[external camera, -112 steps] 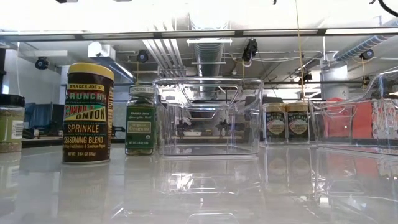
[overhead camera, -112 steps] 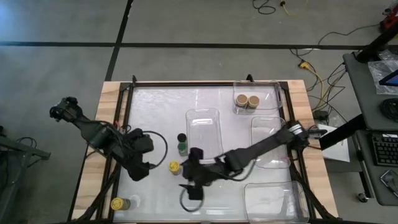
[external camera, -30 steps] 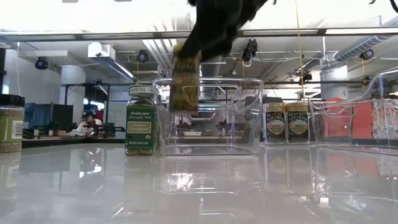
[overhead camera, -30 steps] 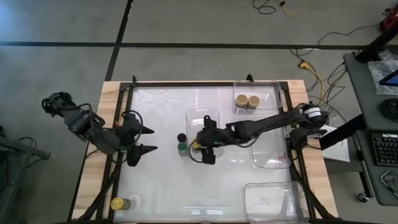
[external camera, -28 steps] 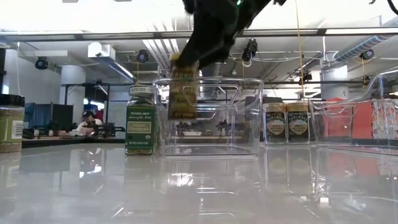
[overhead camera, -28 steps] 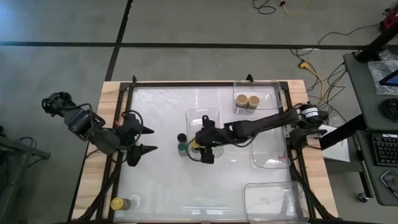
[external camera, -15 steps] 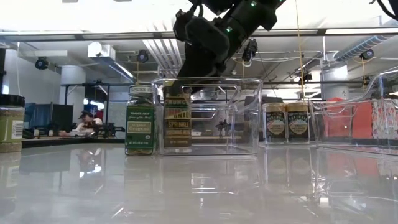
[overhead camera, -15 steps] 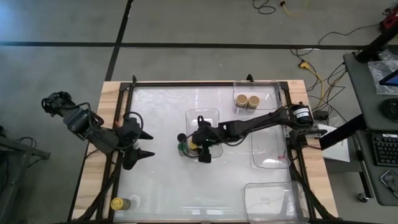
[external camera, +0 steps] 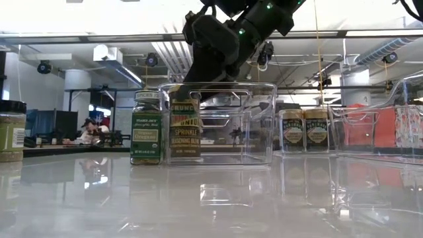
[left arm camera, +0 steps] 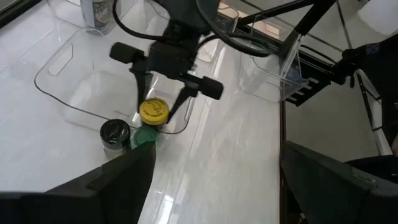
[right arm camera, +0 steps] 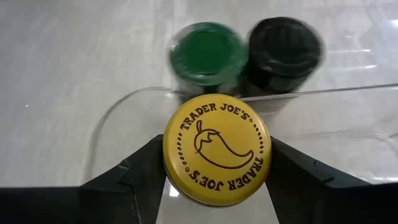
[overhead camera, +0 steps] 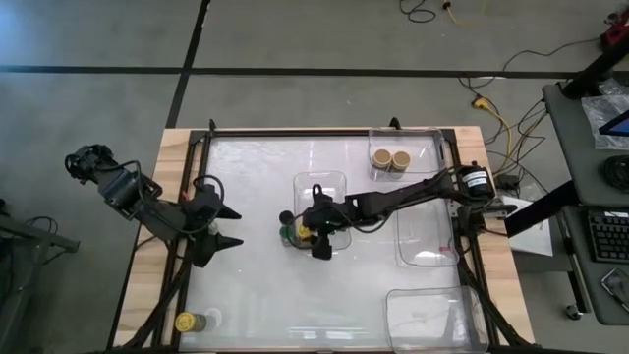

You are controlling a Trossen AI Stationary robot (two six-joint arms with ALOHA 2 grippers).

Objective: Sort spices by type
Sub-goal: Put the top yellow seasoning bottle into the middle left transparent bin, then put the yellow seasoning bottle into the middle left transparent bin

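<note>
Yellow-lidded jar (right arm camera: 216, 149) sat upright inside the near corner of the central clear tray (overhead camera: 322, 187), gripped at the lid by the right pincer (right arm camera: 217, 163); both fingers pressed the lid's sides. Low view showed its base at or very near the tray floor; contact could not be confirmed through the plastic wall.

Green-lidded jar (overhead camera: 288, 234) stood on the worktop (overhead camera: 246, 285) just outside that tray corner, next to the yellow-lidded jar with only the tray wall between them. Black-lidded jar (overhead camera: 286, 216) stood touching or nearly touching the green one, also outside the tray. The right wrist view showed both lids side by side beyond the tray rim.

Two tan-lidded jars (overhead camera: 390, 158) stood side by side in the far tray (overhead camera: 432, 138) at the worktop's far right. A second yellow-lidded jar (overhead camera: 185, 322) stood alone at the near left corner of the worktop, well apart from the rest.

Left pincer (overhead camera: 225, 227) hovered over the left part of the worktop, fingers spread wide, holding nothing, well apart from the jar cluster.

Two more clear trays were on the right side: one (overhead camera: 425, 228) mid-right, one (overhead camera: 432, 320) at the near right.
</note>
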